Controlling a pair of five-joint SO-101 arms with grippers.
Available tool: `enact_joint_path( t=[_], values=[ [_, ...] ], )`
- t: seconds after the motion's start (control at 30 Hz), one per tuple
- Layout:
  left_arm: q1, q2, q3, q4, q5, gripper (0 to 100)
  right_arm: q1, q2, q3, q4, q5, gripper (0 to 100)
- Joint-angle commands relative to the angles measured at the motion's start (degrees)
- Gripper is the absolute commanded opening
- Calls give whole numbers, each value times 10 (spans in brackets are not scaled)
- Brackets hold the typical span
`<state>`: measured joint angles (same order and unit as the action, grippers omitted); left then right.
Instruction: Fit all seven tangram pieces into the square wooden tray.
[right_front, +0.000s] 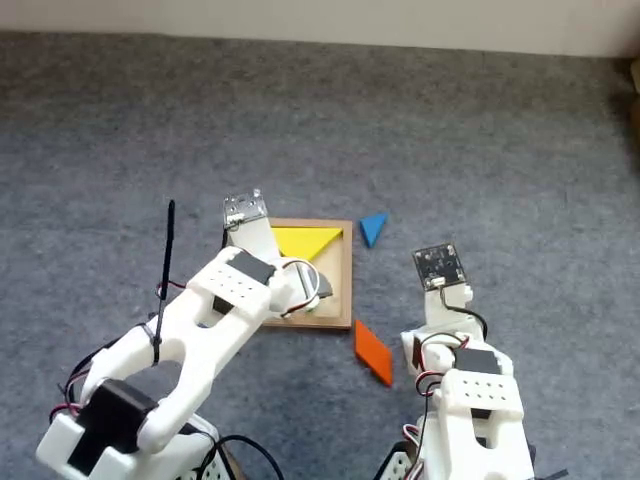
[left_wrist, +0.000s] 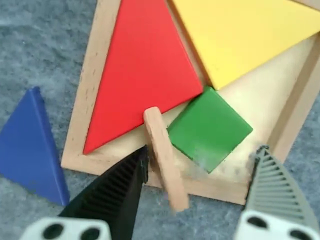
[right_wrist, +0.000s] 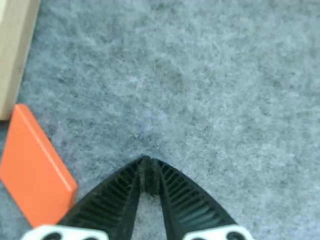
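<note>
The square wooden tray (left_wrist: 82, 95) holds a red triangle (left_wrist: 142, 70), a yellow triangle (left_wrist: 240, 35) and a green square (left_wrist: 210, 127). A light wood-coloured piece (left_wrist: 165, 157) stands on edge across the tray's near rim, between the red triangle and the green square. My left gripper (left_wrist: 200, 170) hangs open just above that rim, its black finger (left_wrist: 117, 192) close beside the wood-coloured piece. A blue triangle (left_wrist: 30, 145) lies on the carpet outside the frame. My right gripper (right_wrist: 148, 172) is shut and empty over bare carpet, next to the orange parallelogram (right_wrist: 35, 172).
In the high view, the left arm (right_front: 215, 310) covers the left half of the tray (right_front: 345, 275). A small blue triangle (right_front: 372, 228) lies right of the tray's far corner, and the orange parallelogram (right_front: 373, 352) lies off its near right corner. Grey carpet surrounds everything.
</note>
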<state>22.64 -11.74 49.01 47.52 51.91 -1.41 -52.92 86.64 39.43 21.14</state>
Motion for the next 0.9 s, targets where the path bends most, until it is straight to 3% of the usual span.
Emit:
enact_joint_path(
  t=[0.0, 0.17, 0.2, 0.43, 0.7, 0.87],
  values=[
    [7, 5, -1, -22, 5, 226, 15, -7, 3, -15, -1, 23],
    [7, 4, -1, -19, 4, 7, 15, -7, 3, -15, -1, 23],
    [7, 4, -1, -19, 4, 4, 15, -7, 3, -15, -1, 23],
    [-1, 2, -7, 4, 4, 129, 15, -7, 3, -15, -1, 23],
    [-1, -66, -21, 110, 4, 313, 15, -7, 3, -15, -1, 23],
    [-2, -127, -20, 156, 4, 337, 15, -7, 3, -15, -1, 23]
  ],
)
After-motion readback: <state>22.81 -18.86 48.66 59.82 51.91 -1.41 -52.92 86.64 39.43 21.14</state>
